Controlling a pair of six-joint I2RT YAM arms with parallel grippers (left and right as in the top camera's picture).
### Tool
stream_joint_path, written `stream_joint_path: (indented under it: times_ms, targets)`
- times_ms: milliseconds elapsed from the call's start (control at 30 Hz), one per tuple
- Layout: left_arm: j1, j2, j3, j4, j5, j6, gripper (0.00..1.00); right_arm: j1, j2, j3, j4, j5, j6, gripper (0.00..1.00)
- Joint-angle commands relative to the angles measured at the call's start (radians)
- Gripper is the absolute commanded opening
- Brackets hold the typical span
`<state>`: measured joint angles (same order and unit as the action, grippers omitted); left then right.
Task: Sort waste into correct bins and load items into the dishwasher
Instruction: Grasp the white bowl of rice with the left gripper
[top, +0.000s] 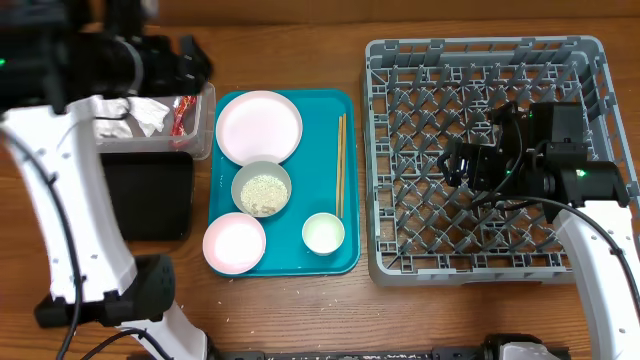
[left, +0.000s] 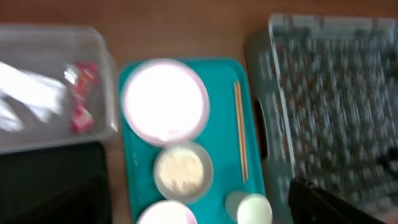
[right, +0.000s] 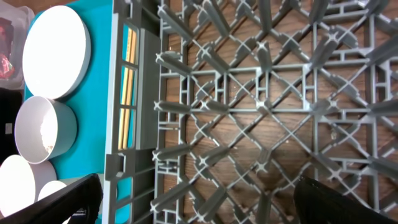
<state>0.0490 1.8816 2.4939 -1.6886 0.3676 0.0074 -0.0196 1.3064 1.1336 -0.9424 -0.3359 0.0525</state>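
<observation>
My R gripper (top: 455, 160) hangs over the grey rack (top: 470, 265) at 3 o'clock, jaws wide, nothing btwn them. L gripper (top: 190, 58) is at 10 o'clock over the clear tub (top: 207, 135); its jaws are wide too. Tissue (top: 128, 115) & foil wrapper (top: 181, 115) lie in the tub. On the teal tray (top: 345, 255): white plate (top: 259, 127) at 12, rice bowl (top: 262, 188) mid, chopsticks (top: 341, 165) at 3.

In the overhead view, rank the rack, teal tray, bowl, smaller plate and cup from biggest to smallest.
1. Rack
2. Teal tray
3. Bowl and smaller plate: they look about alike
4. Cup
</observation>
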Motion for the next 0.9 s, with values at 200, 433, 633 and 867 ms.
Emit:
stream_joint_path:
  times_ms: [200, 433, 633, 867]
  targets:
    - [-0.336, 0.01, -0.613, 0.284, -0.156, -0.152, 0.76, -0.003, -0.006, 0.023, 0.016, -0.007, -0.001, 1.0]
    - [-0.388, 0.01, -0.995, 0.597, -0.177, -0.266, 0.6, -0.003, -0.006, 0.022, 0.007, -0.006, -0.001, 1.0]
    - [-0.399, 0.01, -1.141, 0.707, -0.218, -0.301, 0.5, -0.003, -0.006, 0.022, 0.006, -0.006, -0.001, 1.0]
    - [-0.403, 0.01, -1.198, 0.779, -0.218, -0.303, 0.26, -0.003, -0.005, 0.022, 0.007, -0.006, -0.001, 1.0]
